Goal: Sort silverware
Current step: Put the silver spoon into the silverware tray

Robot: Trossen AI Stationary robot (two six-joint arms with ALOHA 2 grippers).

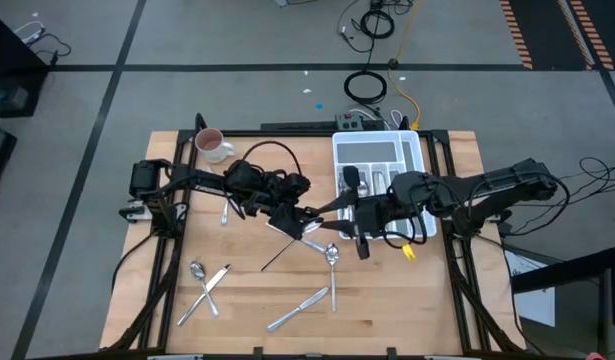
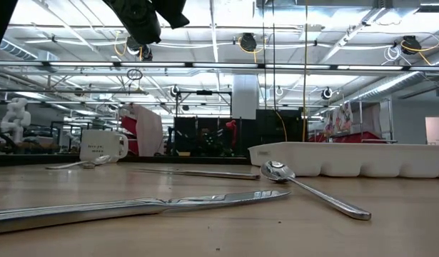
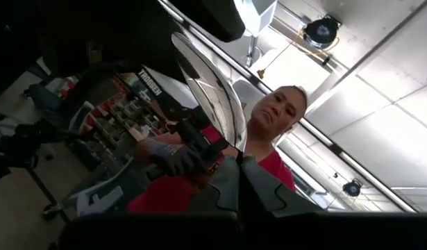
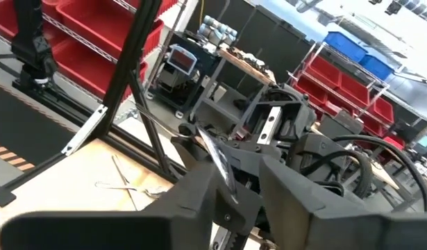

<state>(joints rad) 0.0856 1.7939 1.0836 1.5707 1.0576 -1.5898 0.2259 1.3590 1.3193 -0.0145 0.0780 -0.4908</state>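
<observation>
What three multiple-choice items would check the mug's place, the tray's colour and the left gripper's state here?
1. The mug stands: A in the tray; B at a table corner by the left arm; C beside the right arm.
2. The tray is: A red; B white; C black.
3. The left gripper is: A open over the mug; B inside the tray; C shut on silverware.
B, high view shows it there; B, white walls; C, it pinches a shiny piece.

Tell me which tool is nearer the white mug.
Left. The left tool is mid-table, diagonally off the white mug at the back left corner; the right tool meets it from the tray side, slightly farther off.
</observation>
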